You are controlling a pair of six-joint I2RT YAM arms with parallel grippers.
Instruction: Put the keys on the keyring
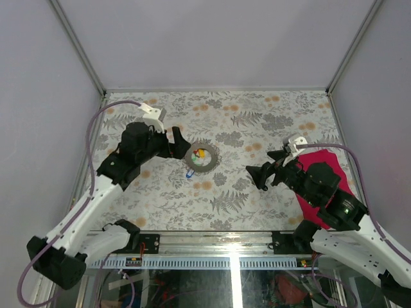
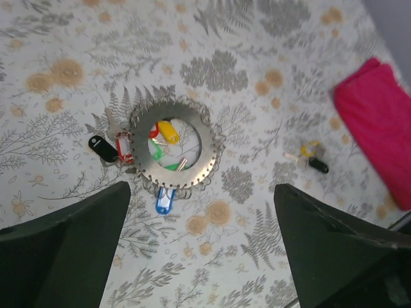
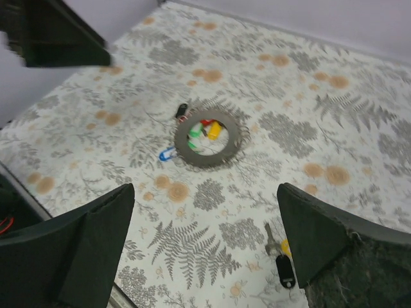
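- The left claw (image 2: 200, 191) is wide open and holds nothing; between its two fingers the patterned table (image 2: 270, 38), the blue key and the ring's near edge show.
- The right claw (image 3: 205, 192) is also wide open and empty.
- The keyring (image 2: 207, 151) lies flat just ahead of the left claw, and further ahead of the right claw. It looks like a grey circle with a scalloped edge. Whether this edge is its chain, I cannot tell.
- Five keys gather at it. The yellow key (image 2: 168, 132) and the green key (image 2: 170, 167) are inside the circle, and the red key (image 2: 124, 146) is at its rim. The black key (image 2: 103, 147) is just outside, and the blue key (image 2: 164, 200) sits at the edge nearest to the left claw.
- Whether these five are really threaded on the ring or only lie on it is too small to see.
- Two loose keys (image 3: 283, 256), one with a yellow head and one with a black head, lie well apart from the ring, close in front of the right claw beside one finger.
- My judgement: the task is partly done at best. The loose pair is not on the ring, so it must be fetched and threaded.
- There is no box or tray. Only the ring encloses anything, namely the yellow and green heads.
- The crimson cloth (image 2: 379, 122) lies beyond the loose pair as seen from the left claw. I see nothing on the part that shows.
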